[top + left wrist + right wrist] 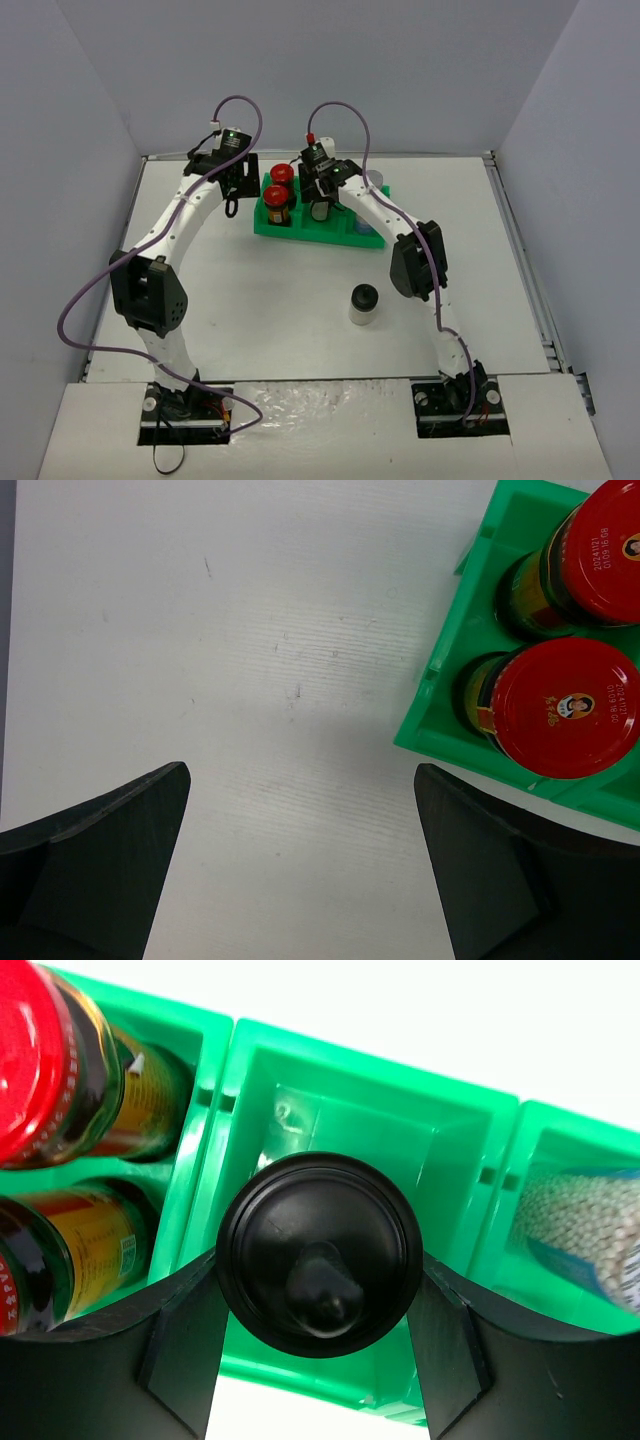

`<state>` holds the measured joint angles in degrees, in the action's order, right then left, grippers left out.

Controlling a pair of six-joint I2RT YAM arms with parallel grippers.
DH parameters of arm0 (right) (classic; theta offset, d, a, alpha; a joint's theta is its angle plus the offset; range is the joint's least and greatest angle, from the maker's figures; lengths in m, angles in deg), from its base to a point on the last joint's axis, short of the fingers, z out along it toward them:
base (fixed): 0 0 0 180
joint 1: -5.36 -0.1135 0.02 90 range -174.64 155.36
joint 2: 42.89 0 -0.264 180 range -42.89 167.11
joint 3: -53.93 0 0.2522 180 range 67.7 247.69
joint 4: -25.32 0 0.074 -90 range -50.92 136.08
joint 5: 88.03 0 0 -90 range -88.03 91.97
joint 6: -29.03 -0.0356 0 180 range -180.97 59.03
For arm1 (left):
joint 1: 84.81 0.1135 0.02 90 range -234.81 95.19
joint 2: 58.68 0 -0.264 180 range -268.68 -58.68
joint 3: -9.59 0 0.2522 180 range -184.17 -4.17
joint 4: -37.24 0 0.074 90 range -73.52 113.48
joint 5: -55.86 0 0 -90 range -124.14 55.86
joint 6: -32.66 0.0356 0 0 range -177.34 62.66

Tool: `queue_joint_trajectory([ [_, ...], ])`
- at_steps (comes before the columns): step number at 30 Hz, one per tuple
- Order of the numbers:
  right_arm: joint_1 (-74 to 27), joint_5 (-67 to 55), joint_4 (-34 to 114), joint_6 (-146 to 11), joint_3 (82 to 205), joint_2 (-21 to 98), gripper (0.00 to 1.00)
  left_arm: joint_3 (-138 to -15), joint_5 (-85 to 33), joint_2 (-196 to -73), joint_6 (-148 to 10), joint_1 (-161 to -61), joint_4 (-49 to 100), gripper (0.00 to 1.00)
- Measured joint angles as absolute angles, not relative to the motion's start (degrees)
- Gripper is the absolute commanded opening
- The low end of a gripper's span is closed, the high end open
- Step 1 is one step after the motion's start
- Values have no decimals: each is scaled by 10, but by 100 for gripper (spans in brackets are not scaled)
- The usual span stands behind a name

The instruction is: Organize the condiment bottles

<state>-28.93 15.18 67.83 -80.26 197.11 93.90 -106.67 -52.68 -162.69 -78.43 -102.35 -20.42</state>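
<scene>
Here, right tool (318,1305) pinching a black-capped bottle (318,1245) over the green tray (380,1060) (middle compartment), left tool (300,820) spread wide.

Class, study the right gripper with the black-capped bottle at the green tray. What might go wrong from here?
1. The right gripper holds the black-capped bottle close to a wall of the green tray's middle compartment; released there, it might catch the rim and tip.
2. The second black-capped bottle stands on the table beside the right arm's elbow; a retreat may knock it over.
</scene>
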Motion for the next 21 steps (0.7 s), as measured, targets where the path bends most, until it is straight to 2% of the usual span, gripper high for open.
queue_joint_trajectory([
  [16,-283,183,643,-798,1977,971,1,-1067,-534,-1621,-783,-1024,-209,94],
  [18,-283,186,641,-798,1977,972,6,-1067,-534,-1620,-783,-1024,-209,94],
  [21,-283,192,637,-797,1975,972,22,-1067,-535,-1619,-781,-1024,-209,94],
])
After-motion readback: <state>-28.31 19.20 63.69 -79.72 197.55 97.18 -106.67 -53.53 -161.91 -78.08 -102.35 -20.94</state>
